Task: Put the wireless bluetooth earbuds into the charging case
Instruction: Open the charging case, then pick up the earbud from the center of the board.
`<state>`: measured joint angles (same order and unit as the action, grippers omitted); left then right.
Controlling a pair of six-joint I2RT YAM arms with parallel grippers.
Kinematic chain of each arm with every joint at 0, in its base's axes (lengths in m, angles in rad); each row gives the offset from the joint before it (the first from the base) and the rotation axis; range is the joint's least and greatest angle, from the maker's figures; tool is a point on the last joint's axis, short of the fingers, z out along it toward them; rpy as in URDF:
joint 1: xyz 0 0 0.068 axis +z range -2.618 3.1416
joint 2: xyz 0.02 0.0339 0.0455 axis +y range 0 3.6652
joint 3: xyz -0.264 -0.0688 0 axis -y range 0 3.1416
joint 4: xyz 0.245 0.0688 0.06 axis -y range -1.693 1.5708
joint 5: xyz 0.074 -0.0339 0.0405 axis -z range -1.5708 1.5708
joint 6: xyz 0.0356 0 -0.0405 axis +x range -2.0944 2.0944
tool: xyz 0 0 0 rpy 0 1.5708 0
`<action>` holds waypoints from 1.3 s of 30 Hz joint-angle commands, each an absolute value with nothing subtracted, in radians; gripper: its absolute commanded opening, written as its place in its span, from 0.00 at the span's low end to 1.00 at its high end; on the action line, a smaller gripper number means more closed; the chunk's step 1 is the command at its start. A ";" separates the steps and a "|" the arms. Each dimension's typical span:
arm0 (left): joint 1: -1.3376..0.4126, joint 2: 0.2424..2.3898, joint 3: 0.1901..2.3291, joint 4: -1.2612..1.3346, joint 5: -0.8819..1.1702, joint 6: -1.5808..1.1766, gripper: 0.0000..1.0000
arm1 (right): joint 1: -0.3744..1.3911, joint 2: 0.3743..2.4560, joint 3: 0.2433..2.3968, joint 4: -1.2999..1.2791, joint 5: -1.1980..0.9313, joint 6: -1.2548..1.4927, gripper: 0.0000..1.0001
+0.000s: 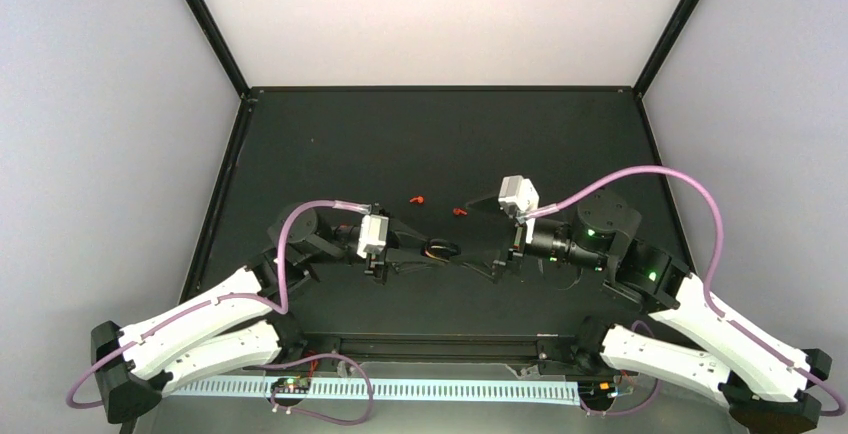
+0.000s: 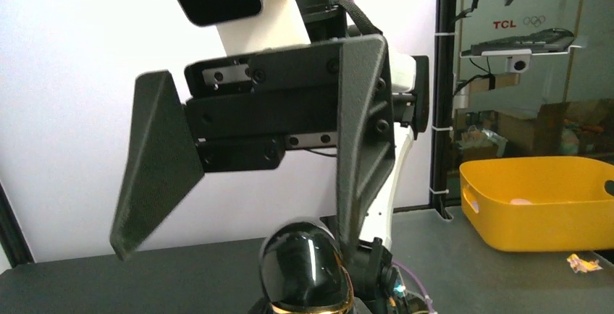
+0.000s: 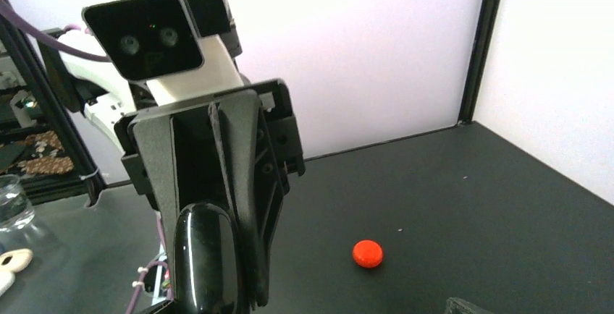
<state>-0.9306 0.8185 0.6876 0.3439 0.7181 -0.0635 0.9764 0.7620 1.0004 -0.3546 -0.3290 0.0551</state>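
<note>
Black surface (image 1: 330, 144) carries both wireless bluetooth earbuds (image 1: 417, 198) loose, near but apart from the charging case (image 1: 440, 250). My left fingers (image 3: 181, 162) look pinched narrow on it, steadying it, I judge; right fingers (image 2: 156, 162) spread wide, free to fetch.

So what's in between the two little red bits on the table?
Nothing. In the top view, only bare black table lies between the left earbud and the right earbud.

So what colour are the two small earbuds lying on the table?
Red-orange; the earbuds show best from the top external view, against the black table.
</note>
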 commanded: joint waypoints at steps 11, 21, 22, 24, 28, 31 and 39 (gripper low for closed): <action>-0.931 0.799 0.697 0.345 0.755 -0.060 0.02 | 0.975 0.749 1.015 -0.310 -0.186 0.093 0.95; -0.931 0.714 0.570 0.478 0.619 -0.162 0.02 | 0.976 0.767 1.012 -0.280 -0.219 0.148 0.95; -0.931 0.708 0.565 0.479 0.612 -0.169 0.02 | 0.976 0.768 1.012 -0.277 -0.225 0.152 0.95; -0.931 0.692 0.550 0.483 0.590 -0.183 0.02 | 0.976 0.771 1.015 -0.272 -0.239 0.158 0.95; -0.931 0.654 0.505 0.512 0.532 -0.218 0.02 | 0.976 0.770 1.016 -0.255 -0.254 0.179 0.96; -0.931 0.630 0.477 0.524 0.504 -0.239 0.02 | 0.976 0.770 1.016 -0.236 -0.244 0.206 0.96; -0.931 0.551 0.447 0.467 0.453 -0.235 0.02 | 0.755 0.867 0.939 -0.234 0.012 0.466 0.95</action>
